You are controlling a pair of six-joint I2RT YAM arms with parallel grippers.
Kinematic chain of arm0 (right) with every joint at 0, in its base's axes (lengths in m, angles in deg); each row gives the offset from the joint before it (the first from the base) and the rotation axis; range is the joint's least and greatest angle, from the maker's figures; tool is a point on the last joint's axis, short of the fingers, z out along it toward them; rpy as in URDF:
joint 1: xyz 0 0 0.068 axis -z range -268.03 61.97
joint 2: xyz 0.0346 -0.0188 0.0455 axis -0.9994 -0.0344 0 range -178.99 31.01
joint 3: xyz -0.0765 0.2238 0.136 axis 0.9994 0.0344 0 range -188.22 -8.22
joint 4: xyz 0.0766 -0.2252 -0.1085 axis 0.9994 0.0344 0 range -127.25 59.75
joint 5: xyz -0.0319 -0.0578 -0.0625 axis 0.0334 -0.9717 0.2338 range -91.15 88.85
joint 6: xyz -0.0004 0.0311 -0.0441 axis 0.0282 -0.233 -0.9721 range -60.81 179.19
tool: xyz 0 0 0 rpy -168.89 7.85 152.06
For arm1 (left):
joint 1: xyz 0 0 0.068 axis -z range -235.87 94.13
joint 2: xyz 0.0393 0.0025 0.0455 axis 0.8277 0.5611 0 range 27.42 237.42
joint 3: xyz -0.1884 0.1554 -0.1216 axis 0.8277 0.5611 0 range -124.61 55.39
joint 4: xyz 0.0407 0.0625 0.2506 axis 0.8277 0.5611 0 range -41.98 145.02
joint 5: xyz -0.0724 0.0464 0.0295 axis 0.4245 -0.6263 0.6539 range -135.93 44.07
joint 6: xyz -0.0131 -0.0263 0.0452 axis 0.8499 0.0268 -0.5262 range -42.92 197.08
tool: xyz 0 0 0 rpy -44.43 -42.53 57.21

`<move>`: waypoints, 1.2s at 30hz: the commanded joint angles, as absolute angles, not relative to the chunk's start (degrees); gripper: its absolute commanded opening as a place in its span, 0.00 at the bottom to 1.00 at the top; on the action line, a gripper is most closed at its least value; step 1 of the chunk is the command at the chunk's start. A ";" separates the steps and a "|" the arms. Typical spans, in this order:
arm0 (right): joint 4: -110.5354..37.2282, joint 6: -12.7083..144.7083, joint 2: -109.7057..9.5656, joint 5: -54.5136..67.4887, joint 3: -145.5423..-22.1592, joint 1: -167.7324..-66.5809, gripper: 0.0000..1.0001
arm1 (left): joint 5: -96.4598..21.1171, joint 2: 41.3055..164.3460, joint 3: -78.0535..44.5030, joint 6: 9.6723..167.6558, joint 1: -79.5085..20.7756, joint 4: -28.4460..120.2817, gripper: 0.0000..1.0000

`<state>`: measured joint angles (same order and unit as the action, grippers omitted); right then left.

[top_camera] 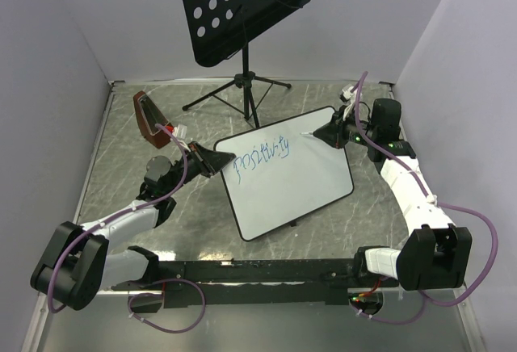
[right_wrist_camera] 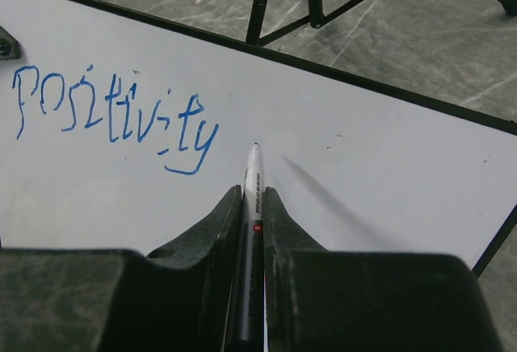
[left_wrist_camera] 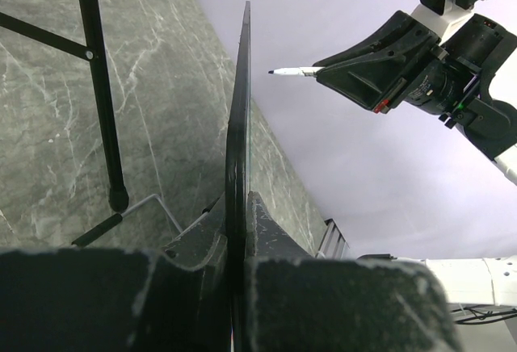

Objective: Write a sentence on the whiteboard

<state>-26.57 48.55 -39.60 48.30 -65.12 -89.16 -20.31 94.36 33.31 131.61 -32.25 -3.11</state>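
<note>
We see a grey, marble-veined tabletop point(top_camera: 121, 166) carrying a black perforated music stand point(top_camera: 234, 5) on thin tripod legs at the far side. Nearer the middle is the whiteboard point(top_camera: 299, 186), a smooth flat white rectangle with rounded corners and a thin black rim, tilted up from the surface. The left gripper point(top_camera: 220, 160) is clamped tight on its left edge, the rim pinched between dark wedge-shaped fingers. The right gripper point(right_wrist_camera: 252, 200) is closed around a slim marker point(right_wrist_camera: 253, 176), whose tip sits just off the board's face beside the last letter. The sentence point(right_wrist_camera: 113, 118) shows one wobbly blue word, "Positivity"
</note>
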 commanded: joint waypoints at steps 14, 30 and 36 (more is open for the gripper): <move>-30.66 46.18 -40.71 49.56 -65.26 -88.82 0.00 | -19.74 92.90 32.72 130.52 -32.14 -9.81 0.01; -34.78 48.11 -43.43 47.63 -66.49 -90.49 0.00 | -19.39 93.16 32.54 130.61 -32.13 -10.07 0.01; -36.19 49.08 -44.13 46.66 -66.75 -91.63 0.00 | -19.48 93.16 32.46 130.52 -32.05 -9.99 0.01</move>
